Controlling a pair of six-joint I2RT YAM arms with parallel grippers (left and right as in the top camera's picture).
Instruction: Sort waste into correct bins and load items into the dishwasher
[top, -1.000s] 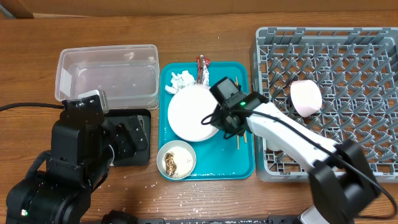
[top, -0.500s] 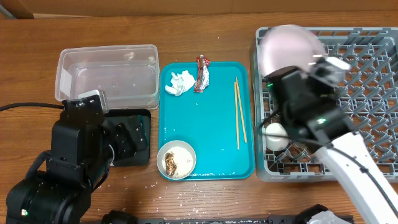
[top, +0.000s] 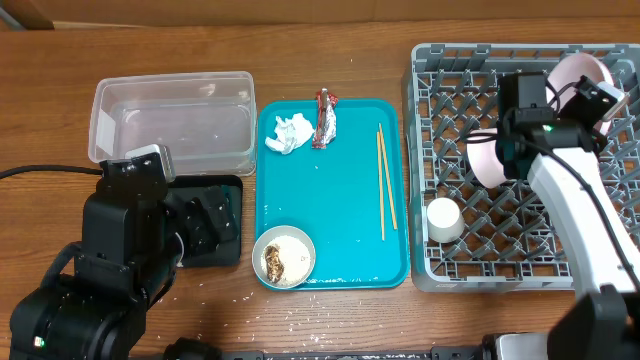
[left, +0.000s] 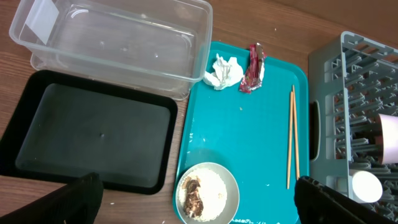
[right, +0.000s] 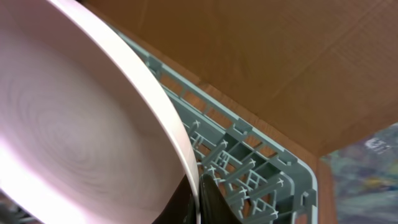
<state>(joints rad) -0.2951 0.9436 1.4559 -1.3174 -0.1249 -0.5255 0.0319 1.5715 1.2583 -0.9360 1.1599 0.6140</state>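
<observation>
My right gripper (top: 598, 100) is shut on the rim of the large pale plate (top: 580, 68) and holds it on edge over the back right of the grey dish rack (top: 600, 240); the right wrist view shows the fingers (right: 196, 190) pinching the plate (right: 74, 124). A pink bowl (top: 484, 162) and a white cup (top: 443, 218) sit in the rack. On the teal tray (top: 335, 215) lie the white tissue (top: 290, 132), the red-and-silver wrapper (top: 324, 118), the chopsticks (top: 385, 180) and a whitish bowl (top: 283, 256) with food crumbs. My left gripper (left: 198, 186) is open above the black tray.
The clear tub (top: 175, 120) stands at the back left and the black tray (top: 228, 252) in front of it, partly under my left arm. A cardboard wall runs behind the rack (right: 280, 74). Small crumbs dot the table's front edge (top: 250, 300).
My right gripper lifted the plate off the teal tray and carried it right over the rack to its back right corner. The cup now shows in the rack. The left arm is still.
</observation>
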